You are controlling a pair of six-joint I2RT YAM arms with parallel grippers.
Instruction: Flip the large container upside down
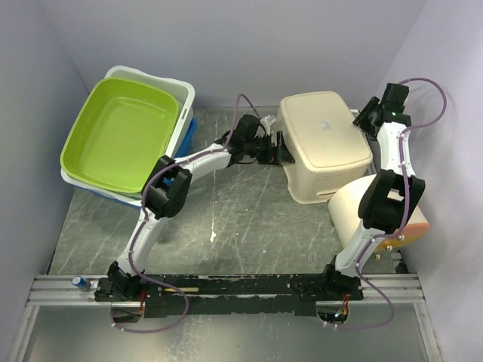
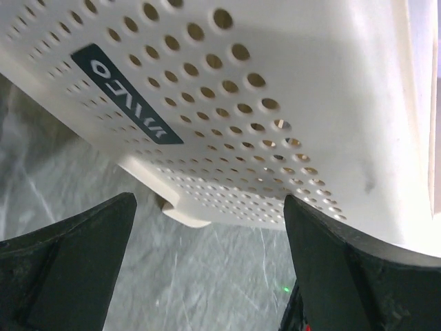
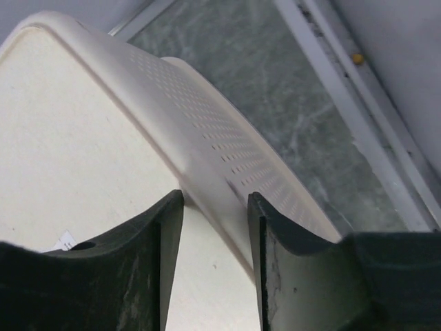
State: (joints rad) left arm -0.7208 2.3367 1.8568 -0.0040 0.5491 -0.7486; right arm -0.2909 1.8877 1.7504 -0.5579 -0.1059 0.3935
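Observation:
The large cream container (image 1: 326, 143) rests upside down on the table at the back right, its flat base facing up. In the left wrist view its perforated side (image 2: 227, 103) carries a dark label, and its rim lies on the table. My left gripper (image 1: 281, 148) is open just left of that side, jaws wide apart (image 2: 210, 276), its right finger pressing against it. My right gripper (image 1: 364, 115) hovers over the container's far right top edge. In the right wrist view (image 3: 212, 207) its jaws are partly open, with the rounded edge (image 3: 207, 131) showing between them, ungripped.
A green tub (image 1: 121, 132) nests in a white tub (image 1: 177, 87) at the back left. A round cream container (image 1: 349, 205) lies on its side by the right arm. A small blue-topped object (image 1: 79, 282) sits on the front rail. Walls enclose the table.

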